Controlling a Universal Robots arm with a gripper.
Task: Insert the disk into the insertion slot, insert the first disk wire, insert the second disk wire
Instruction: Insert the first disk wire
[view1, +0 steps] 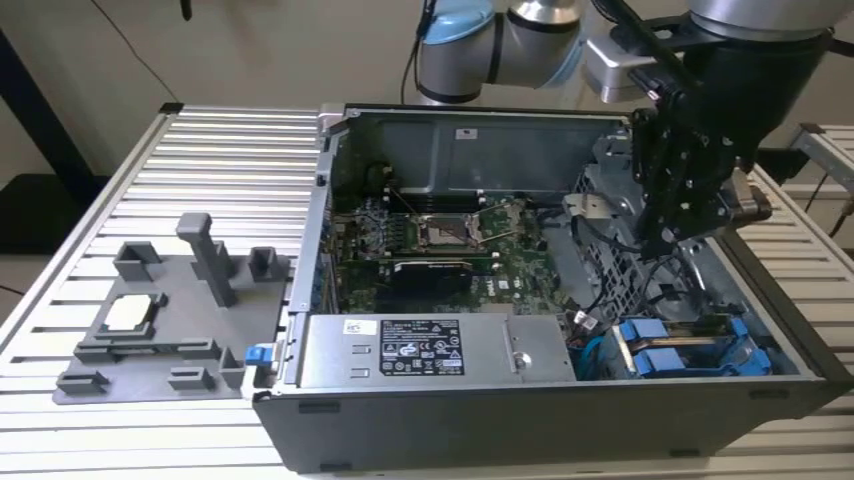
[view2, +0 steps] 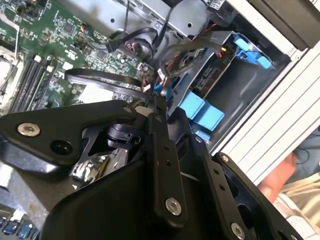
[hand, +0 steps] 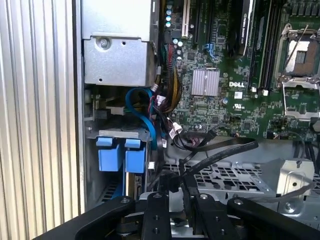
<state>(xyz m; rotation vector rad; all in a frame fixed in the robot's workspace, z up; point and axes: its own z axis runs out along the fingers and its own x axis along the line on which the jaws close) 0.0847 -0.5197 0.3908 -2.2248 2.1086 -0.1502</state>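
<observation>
The disk (view1: 663, 361) sits in its blue carrier inside the insertion slot at the front corner of the open computer case, on the exterior view's right; its blue tabs (hand: 109, 159) (view2: 200, 112) face the case interior. My gripper (view1: 665, 240) hangs inside the case just behind that bay. In both wrist views its black fingers (hand: 156, 212) are drawn close together, and the gripper (hand: 170, 194) (view2: 149, 105) is still part open around the end of a black disk wire (hand: 220, 155) that loops over the metal drive cage.
The motherboard (view1: 427, 240) and the silver power supply (view1: 400, 350) fill the rest of the case. Loose cable bundles (hand: 172, 100) and a blue cable (hand: 142, 117) lie beside the bay. A grey fixture (view1: 160, 320) stands on the slatted table. A person's hand (view2: 277, 182) is outside the case wall.
</observation>
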